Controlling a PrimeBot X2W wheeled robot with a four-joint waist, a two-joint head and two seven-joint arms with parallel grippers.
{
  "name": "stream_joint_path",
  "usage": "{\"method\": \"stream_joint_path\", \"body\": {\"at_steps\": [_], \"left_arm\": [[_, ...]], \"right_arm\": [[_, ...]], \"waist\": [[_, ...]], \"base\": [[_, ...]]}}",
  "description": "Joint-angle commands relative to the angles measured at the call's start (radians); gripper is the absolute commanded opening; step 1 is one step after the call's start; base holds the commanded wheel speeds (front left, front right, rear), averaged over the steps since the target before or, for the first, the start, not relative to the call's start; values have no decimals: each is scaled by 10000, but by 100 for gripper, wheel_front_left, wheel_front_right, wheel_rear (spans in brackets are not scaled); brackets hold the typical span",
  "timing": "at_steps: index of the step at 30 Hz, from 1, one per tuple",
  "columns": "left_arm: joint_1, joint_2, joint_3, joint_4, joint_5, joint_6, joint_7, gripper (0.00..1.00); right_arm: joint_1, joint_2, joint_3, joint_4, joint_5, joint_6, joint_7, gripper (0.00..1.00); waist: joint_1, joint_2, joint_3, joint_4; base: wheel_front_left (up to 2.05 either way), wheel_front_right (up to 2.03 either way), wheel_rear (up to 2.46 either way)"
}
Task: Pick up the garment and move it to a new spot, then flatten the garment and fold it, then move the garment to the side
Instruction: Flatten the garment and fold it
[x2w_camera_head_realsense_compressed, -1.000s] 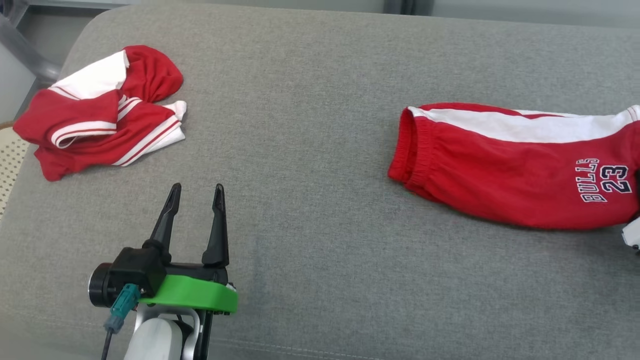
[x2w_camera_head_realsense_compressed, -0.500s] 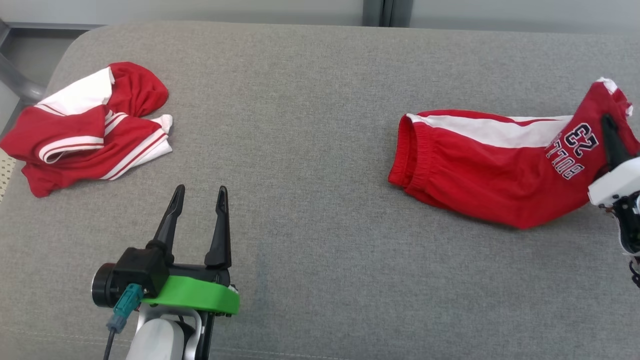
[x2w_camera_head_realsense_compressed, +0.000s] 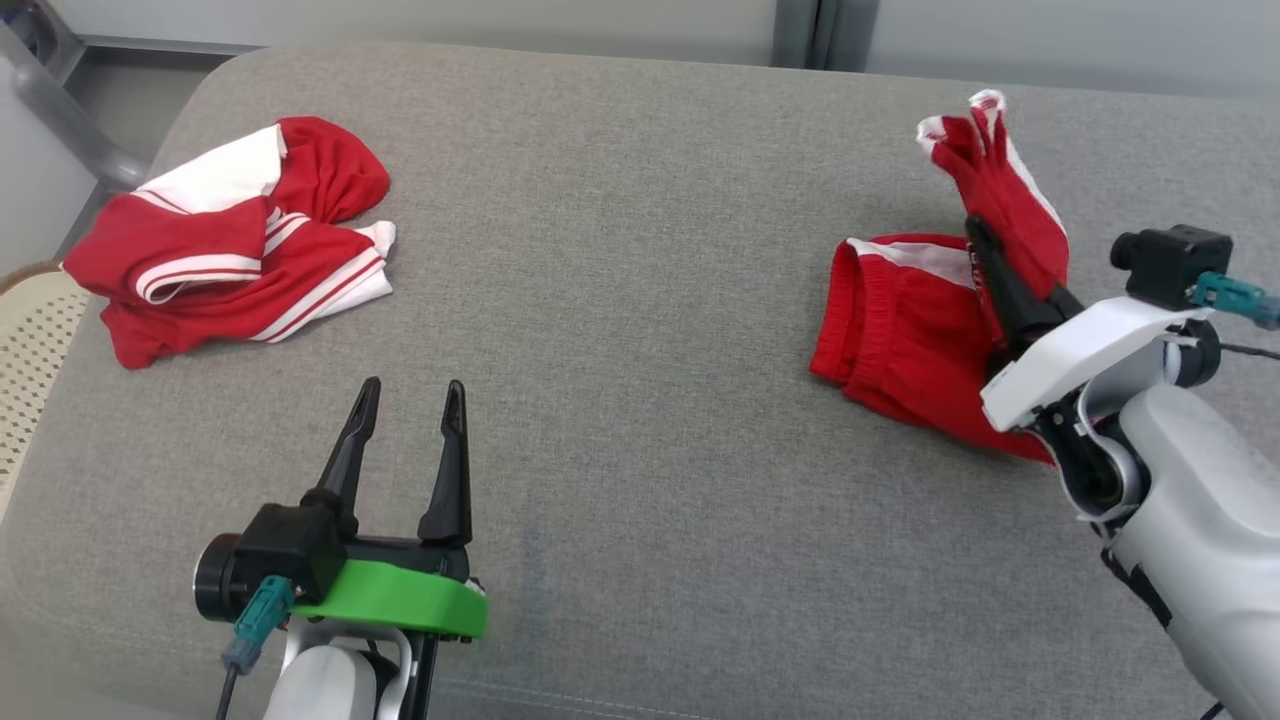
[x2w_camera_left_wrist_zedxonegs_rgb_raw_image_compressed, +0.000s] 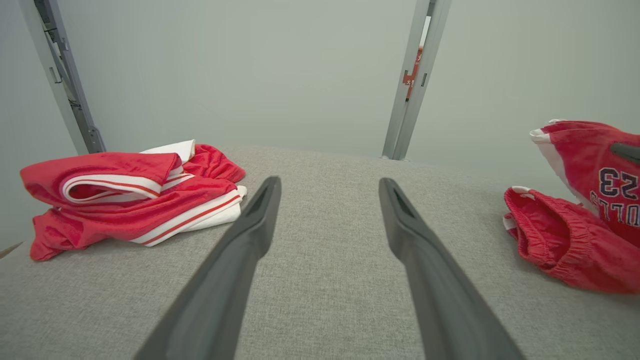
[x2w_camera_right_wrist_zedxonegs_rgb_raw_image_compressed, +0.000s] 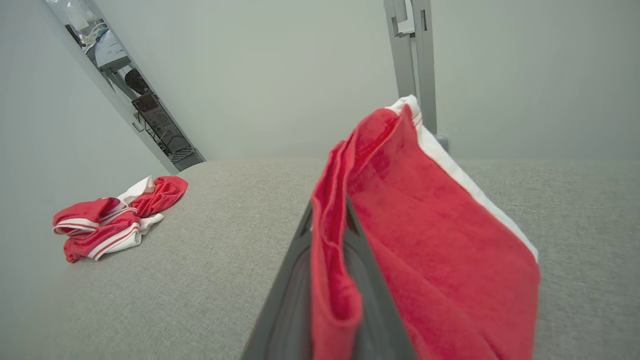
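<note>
- Head view: the right gripper (x2w_camera_head_realsense_compressed: 980, 238) is clamped on the leg end of the red shorts (x2w_camera_head_realsense_compressed: 900, 330). It holds that end up off the grey cushion (x2w_camera_head_realsense_compressed: 620, 300), while the elastic waistband end lies on the cushion at the right side. The left gripper (x2w_camera_head_realsense_compressed: 413, 385) hangs at the front left, its fingers spread with nothing between them. A crumpled red-and-white jersey (x2w_camera_head_realsense_compressed: 230, 240) lies near the far left corner, well apart from the shorts.
- Left wrist view: the two dark fingers stand wide apart over bare cushion. The jersey sits to the left and the shorts to the right, their raised part showing the number 23 (the letters under it run off the edge). A grey metal post (x2w_camera_left_wrist_zedxonegs_rgb_raw_image_compressed: 410, 80) rises behind the cushion.
- Right wrist view: red cloth with a white side stripe is pinched between the fingers and drapes off to the right. The jersey lies small at the far left of the cushion.
</note>
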Motion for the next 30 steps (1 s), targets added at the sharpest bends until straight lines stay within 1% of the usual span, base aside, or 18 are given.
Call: {"method": "stream_joint_path", "body": {"at_steps": [1, 6, 7, 8, 9, 12, 16, 21, 22, 25, 26, 27, 30], "left_arm": [[35, 19, -34, -31, -114, 65, -3, 100], [11, 20, -131, -62, -239, 148, -3, 100], [-2, 18, -148, -54, -236, 141, -3, 100], [-20, 18, -166, -45, -238, 156, -3, 100], [-43, 18, -193, -37, -251, 177, -3, 100], [-86, 20, -250, -24, -232, 208, -3, 100], [-78, 20, -208, 2, -115, 224, -3, 100], [-24, 20, -173, 30, -64, 163, -3, 100], [-28, 20, -181, 42, -49, 139, -3, 100], [-37, 20, -215, 46, -37, 114, -3, 100], [-41, 20, -223, 44, -26, 99, -2, 100], [-42, 20, -235, 39, -13, 86, -2, 100], [-91, 18, -290, 40, 22, 64, -2, 100]], "right_arm": [[291, 155, 26, -42, -71, -11, 43, 0], [710, 817, 60, 21, -137, -11, 15, 0], [802, 958, 89, 74, -154, -11, -9, 8], [838, 1051, 144, 77, -170, -11, -35, 58], [882, 1129, 195, 89, -180, -11, -55, 100], [921, 1121, 164, 25, -207, -11, -205, 100], [995, 772, -243, -330, -186, -11, -397, 100], [1230, 120, -1287, -653, -208, -11, -514, 100], [1300, -104, -1742, -630, -227, -11, -523, 100], [1426, -376, -2243, -493, -428, -11, -523, 100], [1490, -397, -2412, -401, -468, -11, -525, 28], [1534, -393, -2523, -336, -497, -11, -527, 0], [1569, -329, -2590, 99, -828, -11, -529, 0]], "waist": [[0, 0, 68, 182], [0, 0, 166, 362], [0, 0, 191, 379], [0, 0, 208, 392], [0, 0, 224, 402], [0, 0, 238, 397], [0, 0, 171, 296], [0, 0, 90, 169], [0, 0, 60, 155], [0, 0, 39, 171], [0, 0, 38, 186], [0, 0, 40, 200], [0, 0, 100, 295]], "base": [[0, 0, 0], [0, 0, 0], [0, 0, 0], [0, 0, 0], [0, 0, 0], [0, 0, 0], [0, 0, 0], [0, 0, 0], [0, 0, 0], [0, 0, 0], [0, 0, 0], [0, 0, 0], [0, 0, 0]]}}
